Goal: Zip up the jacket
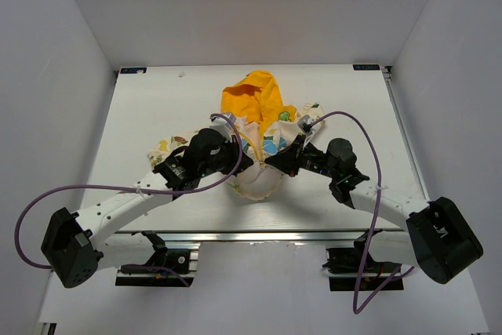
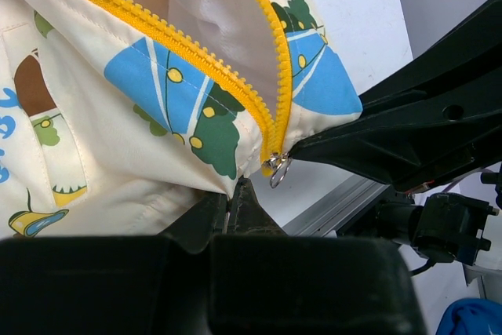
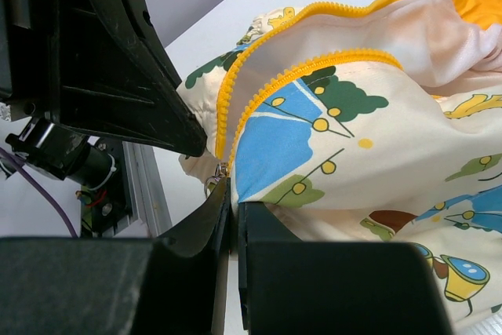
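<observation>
The jacket (image 1: 260, 182) lies bunched at the table's middle, its yellow hood (image 1: 251, 96) toward the far side. Its front is open: the two yellow zipper rows (image 2: 196, 64) spread apart and meet only at the hem, where the silver slider with a ring pull (image 2: 276, 168) hangs. My left gripper (image 2: 229, 194) is shut on the cream hem just left of the slider. My right gripper (image 3: 234, 194) is shut on the hem next to the slider (image 3: 218, 174), under the blue print. The two grippers (image 1: 249, 164) (image 1: 271, 161) nearly touch, tip to tip.
The white table (image 1: 157, 107) is boxed in by white walls at the left, right and back. A metal rail (image 1: 251, 237) runs along its near edge, right below the held hem. Purple cables loop from both arms. A blue object (image 2: 471, 319) shows off the table.
</observation>
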Robot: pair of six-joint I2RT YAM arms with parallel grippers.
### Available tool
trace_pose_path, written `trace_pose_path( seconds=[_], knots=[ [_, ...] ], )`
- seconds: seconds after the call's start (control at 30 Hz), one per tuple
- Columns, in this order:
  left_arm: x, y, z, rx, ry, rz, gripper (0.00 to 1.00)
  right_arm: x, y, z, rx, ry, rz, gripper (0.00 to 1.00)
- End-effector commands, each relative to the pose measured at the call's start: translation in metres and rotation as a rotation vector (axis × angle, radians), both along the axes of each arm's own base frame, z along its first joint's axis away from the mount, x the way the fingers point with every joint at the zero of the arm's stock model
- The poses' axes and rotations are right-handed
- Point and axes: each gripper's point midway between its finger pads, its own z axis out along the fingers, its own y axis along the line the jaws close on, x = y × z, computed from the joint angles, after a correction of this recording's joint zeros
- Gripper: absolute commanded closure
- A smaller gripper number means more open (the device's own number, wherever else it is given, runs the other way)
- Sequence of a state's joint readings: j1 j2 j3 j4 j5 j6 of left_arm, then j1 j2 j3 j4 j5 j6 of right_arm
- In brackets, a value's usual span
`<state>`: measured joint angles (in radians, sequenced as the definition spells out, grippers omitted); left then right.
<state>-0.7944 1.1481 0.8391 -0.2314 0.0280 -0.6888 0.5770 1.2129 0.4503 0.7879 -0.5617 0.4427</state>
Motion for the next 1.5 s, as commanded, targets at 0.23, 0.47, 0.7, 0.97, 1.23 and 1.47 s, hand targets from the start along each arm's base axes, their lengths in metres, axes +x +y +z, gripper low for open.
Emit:
trace_pose_path(
  seconds=[0.23, 0.47, 0.7, 0.97, 1.23, 1.47],
  knots=[
    [0.0, -0.01, 0.021, -0.065, -0.037, -0.029, 1.0, 0.004, 0.005, 0.04, 0.09, -0.108, 0.016, 1.0],
    [0.0, -0.007, 0.02, -0.055, -0.036, -0.015, 1.0, 0.004, 0.004, 0.045, 0.101, -0.121, 0.005, 1.0],
    [0.001, -0.005, 0.015, -0.047, -0.025, 0.0, 1.0, 0.003, 0.002, 0.044, 0.087, -0.128, -0.002, 1.0],
    [0.003, -0.006, 0.017, -0.062, -0.019, 0.016, 1.0, 0.001, 0.0, 0.044, 0.078, -0.139, -0.004, 1.0],
    [-0.002, -0.009, 0.021, -0.083, -0.028, -0.015, 1.0, 0.004, 0.001, 0.044, 0.073, -0.137, -0.006, 1.0],
    [-0.005, -0.012, 0.022, -0.092, -0.028, -0.048, 1.0, 0.008, 0.002, 0.046, 0.079, -0.138, -0.015, 1.0]
  ],
)
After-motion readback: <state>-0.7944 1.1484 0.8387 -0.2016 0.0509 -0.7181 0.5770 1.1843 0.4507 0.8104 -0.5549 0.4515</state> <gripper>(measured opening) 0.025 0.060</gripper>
